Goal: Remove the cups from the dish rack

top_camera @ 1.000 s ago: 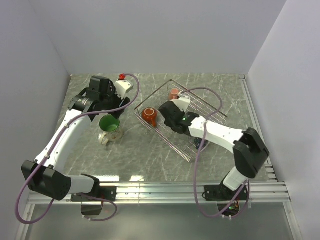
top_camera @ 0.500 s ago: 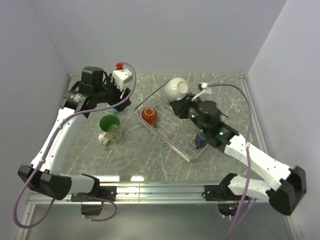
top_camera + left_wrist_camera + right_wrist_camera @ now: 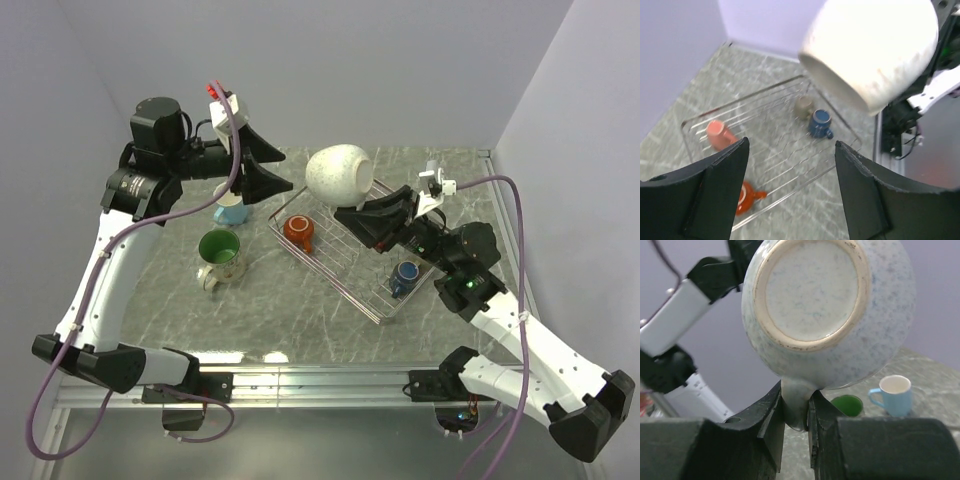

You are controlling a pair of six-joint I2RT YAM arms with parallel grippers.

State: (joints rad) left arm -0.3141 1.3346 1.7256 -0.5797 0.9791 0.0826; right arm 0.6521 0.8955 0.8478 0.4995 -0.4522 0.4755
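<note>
My right gripper (image 3: 352,212) is shut on the handle of the white mug (image 3: 338,172) and holds it high above the wire dish rack (image 3: 345,270), base toward the right wrist camera (image 3: 815,295). My left gripper (image 3: 272,172) is open and empty, raised above the rack's left end. In the rack lie the orange-red mug (image 3: 298,230) and the dark blue mug (image 3: 405,275). The left wrist view also shows the pinkish-orange mug (image 3: 720,132) and the olive-grey mug (image 3: 803,106) in it. The cream mug with green inside (image 3: 220,255) and the light blue mug (image 3: 230,210) stand on the table.
Grey walls close in the marble table on the left, back and right. A metal rail (image 3: 330,380) runs along the near edge. Both arms' cables hang over the table.
My right arm has lifted the white mug out of the rack, up and to the left. My left arm has risen from beside the green-lined mug and turned its open gripper toward the rack.
</note>
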